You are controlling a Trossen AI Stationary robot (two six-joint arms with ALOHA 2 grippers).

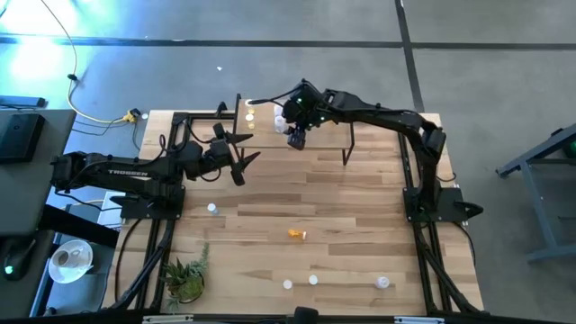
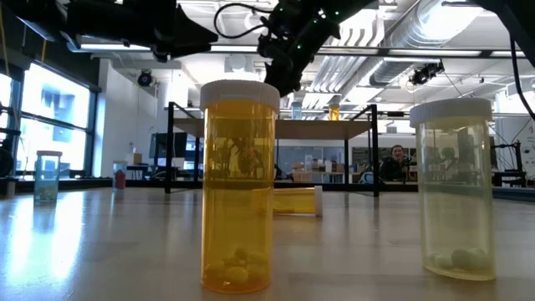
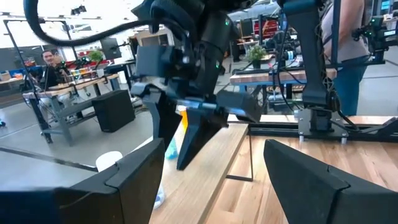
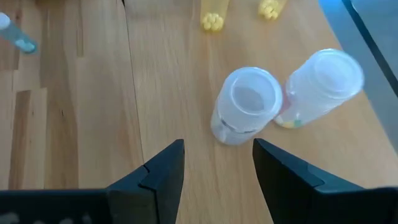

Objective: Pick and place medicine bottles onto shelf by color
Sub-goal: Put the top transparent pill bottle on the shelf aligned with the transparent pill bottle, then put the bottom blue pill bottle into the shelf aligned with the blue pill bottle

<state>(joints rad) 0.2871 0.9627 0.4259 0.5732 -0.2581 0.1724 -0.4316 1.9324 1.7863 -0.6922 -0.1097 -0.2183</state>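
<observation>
The shelf (image 1: 315, 130) stands at the table's far side. On its board stand two white bottles (image 4: 249, 102) (image 4: 323, 81) and two yellow ones (image 4: 211, 18). My right gripper (image 4: 217, 168) hovers open and empty above the shelf, just short of the white bottles; it also shows in the high view (image 1: 297, 139). My left gripper (image 1: 245, 155) is open and empty near the shelf's left end. Other bottles stand on the table: a bluish one (image 1: 212, 209), and an orange one (image 2: 240, 184) and a pale one (image 2: 456, 188) near the front edge. Another orange one (image 1: 297, 234) lies on its side.
A small potted plant (image 1: 184, 274) stands at the table's front left corner. The shelf's black legs (image 1: 346, 148) rise from the table. Mostly bare wood lies between the shelf and the front row of bottles. A person (image 2: 397, 163) sits in the room beyond.
</observation>
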